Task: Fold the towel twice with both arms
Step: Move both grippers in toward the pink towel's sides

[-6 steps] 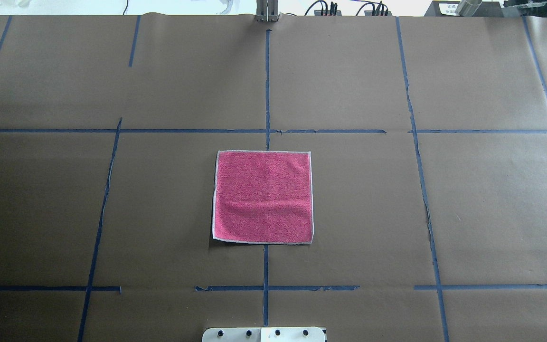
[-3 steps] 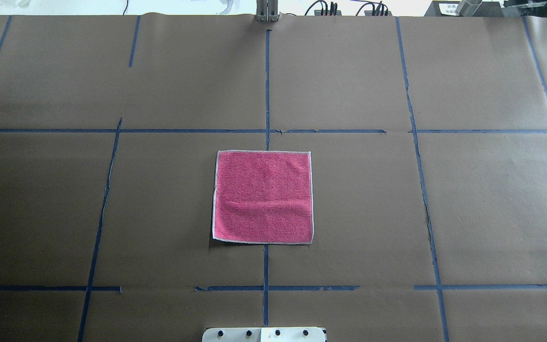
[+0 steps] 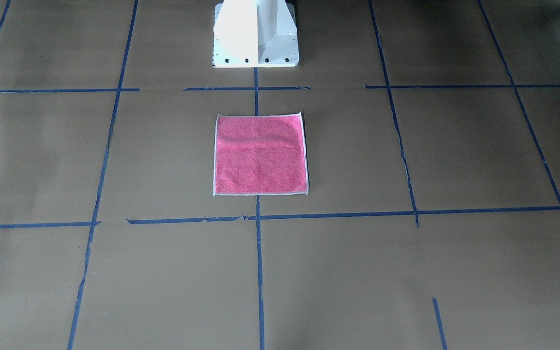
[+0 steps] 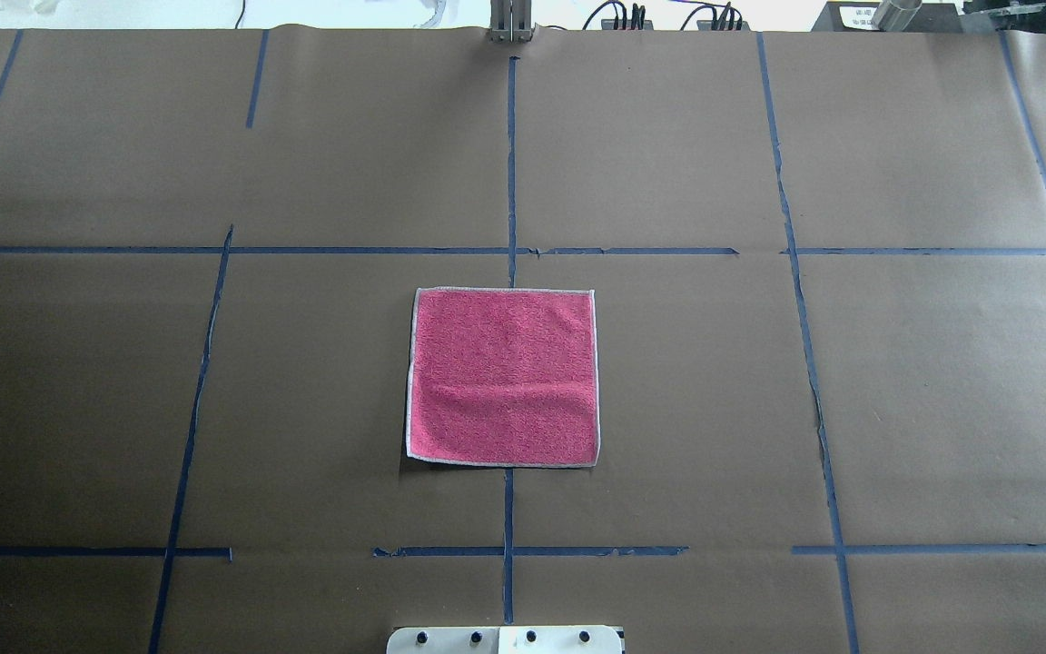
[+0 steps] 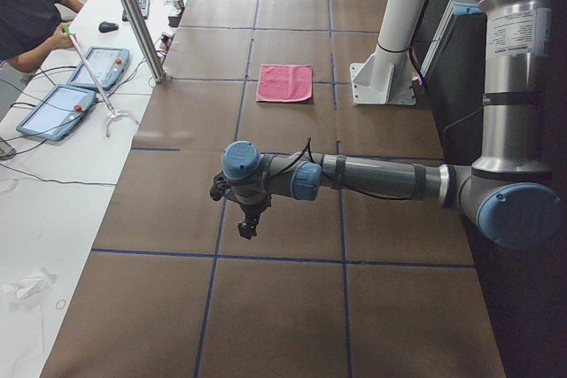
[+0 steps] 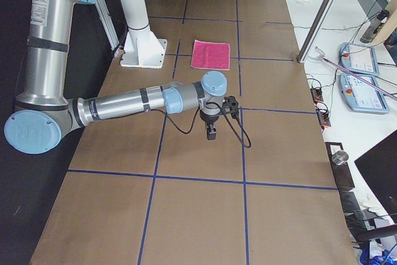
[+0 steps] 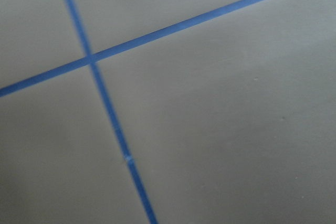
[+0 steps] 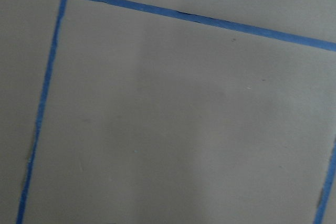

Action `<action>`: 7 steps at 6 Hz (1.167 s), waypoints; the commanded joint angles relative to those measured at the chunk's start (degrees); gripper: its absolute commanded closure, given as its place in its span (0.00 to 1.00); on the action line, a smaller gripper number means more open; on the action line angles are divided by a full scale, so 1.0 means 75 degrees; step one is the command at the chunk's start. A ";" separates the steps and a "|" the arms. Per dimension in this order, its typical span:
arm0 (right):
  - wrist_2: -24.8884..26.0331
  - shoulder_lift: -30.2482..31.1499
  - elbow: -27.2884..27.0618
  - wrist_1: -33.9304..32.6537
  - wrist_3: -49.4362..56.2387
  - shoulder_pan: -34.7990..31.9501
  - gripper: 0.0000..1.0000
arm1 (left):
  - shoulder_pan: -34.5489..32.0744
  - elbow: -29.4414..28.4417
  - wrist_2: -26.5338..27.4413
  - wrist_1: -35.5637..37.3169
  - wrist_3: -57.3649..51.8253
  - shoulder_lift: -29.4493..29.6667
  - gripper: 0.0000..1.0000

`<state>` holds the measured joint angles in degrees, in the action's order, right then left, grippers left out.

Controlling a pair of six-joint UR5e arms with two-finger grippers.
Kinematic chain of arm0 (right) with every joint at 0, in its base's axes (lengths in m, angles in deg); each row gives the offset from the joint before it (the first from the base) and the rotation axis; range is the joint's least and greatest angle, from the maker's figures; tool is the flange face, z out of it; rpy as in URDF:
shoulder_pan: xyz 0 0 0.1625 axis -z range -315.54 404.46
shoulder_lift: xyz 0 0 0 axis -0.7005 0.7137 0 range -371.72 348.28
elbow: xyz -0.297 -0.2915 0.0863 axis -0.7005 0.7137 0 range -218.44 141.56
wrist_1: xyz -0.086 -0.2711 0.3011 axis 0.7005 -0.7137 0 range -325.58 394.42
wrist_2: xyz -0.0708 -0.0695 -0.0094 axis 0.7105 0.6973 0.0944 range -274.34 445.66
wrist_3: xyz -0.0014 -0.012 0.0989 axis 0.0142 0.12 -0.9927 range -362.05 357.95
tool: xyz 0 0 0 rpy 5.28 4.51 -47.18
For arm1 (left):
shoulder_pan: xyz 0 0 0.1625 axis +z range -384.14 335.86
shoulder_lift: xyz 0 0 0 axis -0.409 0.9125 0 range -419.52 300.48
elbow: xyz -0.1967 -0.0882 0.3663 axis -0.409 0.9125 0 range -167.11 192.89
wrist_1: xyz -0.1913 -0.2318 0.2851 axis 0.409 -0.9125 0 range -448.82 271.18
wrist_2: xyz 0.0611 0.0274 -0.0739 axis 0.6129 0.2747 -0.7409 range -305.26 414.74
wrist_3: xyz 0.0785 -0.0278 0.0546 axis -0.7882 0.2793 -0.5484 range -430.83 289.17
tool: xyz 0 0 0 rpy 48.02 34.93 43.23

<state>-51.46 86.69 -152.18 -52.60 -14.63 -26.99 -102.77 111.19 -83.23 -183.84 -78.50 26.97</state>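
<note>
Approach step, nothing folded yet. The towel [image 4: 503, 377] lies flat, pink face up, mid-worktop [image 4: 714, 409], just ahead of the white pedestal [image 3: 255, 34]. Bring both arms in together to two corners of one hem; pinch the single layer only, lift level. Your left arm [image 5: 372, 179] and right arm [image 6: 124, 105] reach out low to either side, well apart from the cloth. For the left pincer [image 5: 249, 223] and right pincer [image 6: 211, 133] you cannot tell whether they are parted or closed.

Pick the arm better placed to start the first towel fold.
Neither clearly. The towel lies flat and centred; the left claw and right claw both hang well out to their own sides, about equally far. The fold likely needs both together.
</note>
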 commanded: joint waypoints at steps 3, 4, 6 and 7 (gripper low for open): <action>0.0454 -0.0930 -0.0784 0.0944 -0.4373 0.2488 0.00 | 0.1234 0.0696 -0.0283 -0.0713 0.4117 0.0478 0.00; 0.1352 -0.1502 -0.0773 0.1159 -0.6052 0.3540 0.00 | 0.1807 0.0779 -0.0202 -0.0747 0.4951 0.0840 0.00; 0.2724 -0.2722 -0.0574 0.1102 -0.8831 0.5173 0.00 | 0.2943 0.0979 0.0019 -0.0736 0.6817 0.1753 0.00; 0.3683 -0.3620 -0.0052 0.1114 -1.0273 0.6027 0.00 | 0.3460 0.1176 0.0601 -0.0736 0.8018 0.2094 0.00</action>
<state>-30.62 65.44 -155.48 -44.35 -80.68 11.95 -80.84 118.87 -82.06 -189.38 -26.23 39.78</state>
